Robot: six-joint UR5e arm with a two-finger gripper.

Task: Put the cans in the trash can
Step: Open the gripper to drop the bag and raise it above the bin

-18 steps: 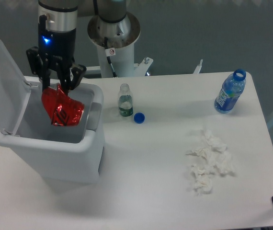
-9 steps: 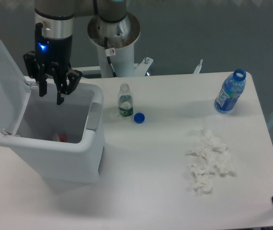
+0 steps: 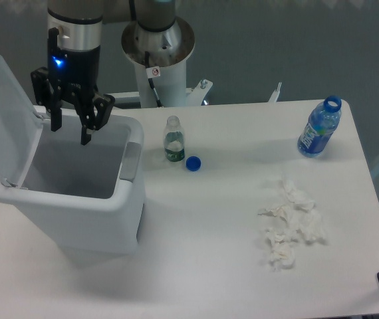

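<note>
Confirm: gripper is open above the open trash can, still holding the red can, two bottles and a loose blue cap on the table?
Not quite. The gripper is open and empty above the open trash can; no red can shows in the camera view. The rest holds: small bottle, blue bottle and loose blue cap on the table.

Red can, held a second ago by the gripper [image 3: 70, 129] at upper left, is gone from sight inside the trash can [image 3: 76, 206]; jaws now spread, empty.

Small clear bottle [image 3: 173, 139] upright, blue cap [image 3: 193, 163] beside; blue bottle [image 3: 320, 127] (capped); tissue wads [image 3: 290, 223].
</note>
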